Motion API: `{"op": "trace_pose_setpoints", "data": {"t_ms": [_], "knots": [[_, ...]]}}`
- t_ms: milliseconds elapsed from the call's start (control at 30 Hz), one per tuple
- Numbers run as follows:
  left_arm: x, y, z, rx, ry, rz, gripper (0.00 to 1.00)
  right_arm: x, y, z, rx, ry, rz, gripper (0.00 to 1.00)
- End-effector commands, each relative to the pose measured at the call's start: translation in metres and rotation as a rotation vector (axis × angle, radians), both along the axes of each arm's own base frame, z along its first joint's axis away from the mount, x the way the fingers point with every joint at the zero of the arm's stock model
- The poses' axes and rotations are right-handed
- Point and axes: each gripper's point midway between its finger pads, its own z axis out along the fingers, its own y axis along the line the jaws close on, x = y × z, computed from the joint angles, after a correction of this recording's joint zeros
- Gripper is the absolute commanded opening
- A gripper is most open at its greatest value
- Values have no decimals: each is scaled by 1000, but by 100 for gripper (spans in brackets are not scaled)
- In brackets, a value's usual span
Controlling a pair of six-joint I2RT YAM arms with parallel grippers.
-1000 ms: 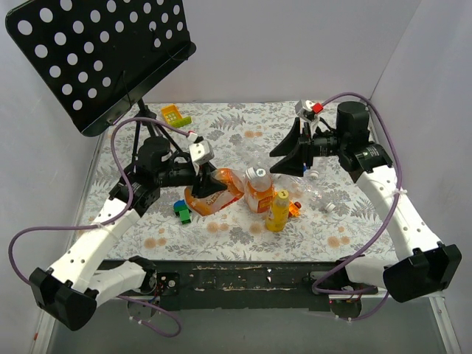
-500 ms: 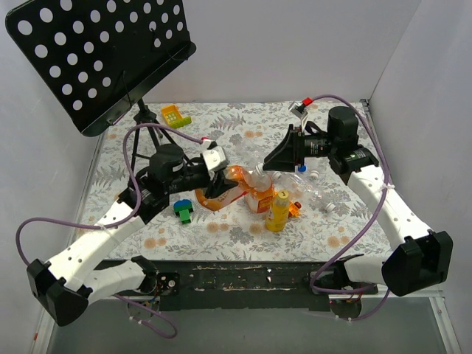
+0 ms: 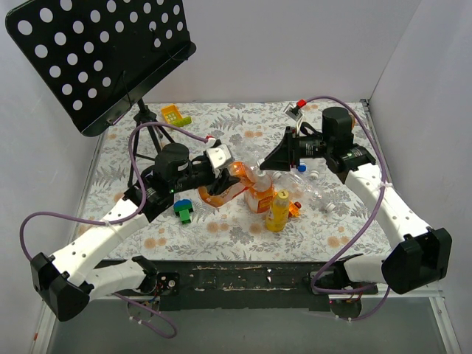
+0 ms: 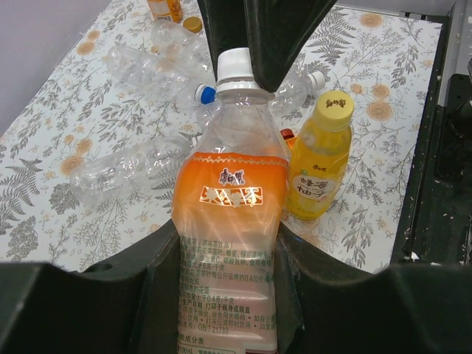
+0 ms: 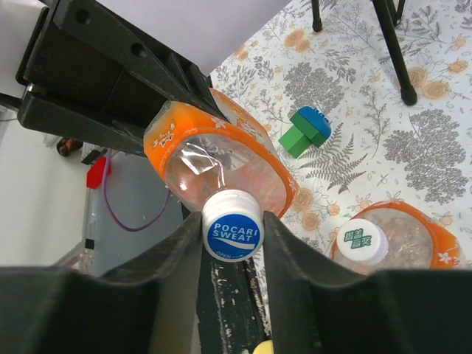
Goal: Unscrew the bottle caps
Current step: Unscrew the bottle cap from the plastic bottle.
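My left gripper (image 3: 220,182) (image 4: 228,251) is shut on the body of an orange-labelled drink bottle (image 3: 237,179) (image 4: 232,214) and holds it tilted above the table. Its white cap (image 4: 237,71) (image 5: 232,226) sits between the fingers of my right gripper (image 3: 266,164) (image 5: 232,230), which is shut on it. A second orange bottle (image 3: 259,199) with a white cap (image 5: 357,241) stands just below. A yellow bottle (image 3: 277,212) (image 4: 321,166) with a yellow cap (image 3: 282,194) (image 4: 334,105) stands beside it.
A black music stand (image 3: 96,59) rises at the back left, its tripod legs (image 5: 391,44) on the table. A green-and-blue block (image 3: 183,211) (image 5: 304,130), an orange toy car (image 3: 296,207), a yellow-green toy (image 3: 174,116) and clear empty bottles (image 3: 321,195) (image 4: 140,169) lie around.
My left gripper kept hold of the orange bottle and moved it slightly right. My right gripper moved left and down and closed on the bottle's cap.
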Motion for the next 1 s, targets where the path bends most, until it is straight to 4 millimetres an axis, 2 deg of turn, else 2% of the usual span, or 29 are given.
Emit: {"op": "trace_pose_setpoints", "data": {"t_ms": [0,67,133,267,333,467,567,700,967], "knots": [[4,2,27,-39,-71,21,0,-2,4,19,23,-69,33,35],[4,3,27,-40,-73,23,0,-5,4,21,32,-83,51,22],[3,4,28,-45,-73,25,0,-8,3,23,41,-113,73,15],[-4,4,32,-59,-37,6,0,-31,-1,28,103,-273,228,2],[-10,4,32,-70,14,-38,0,-42,-4,28,130,-388,298,1],[-27,6,36,-120,187,-203,0,-45,-6,28,127,-719,365,1],[-40,10,40,-148,292,-329,0,-51,-8,17,73,-965,435,1],[-50,11,41,-153,361,-407,0,-47,-9,7,1,-1043,473,1],[-40,18,27,-138,269,-305,0,-49,-7,15,25,-1008,444,2]]}}
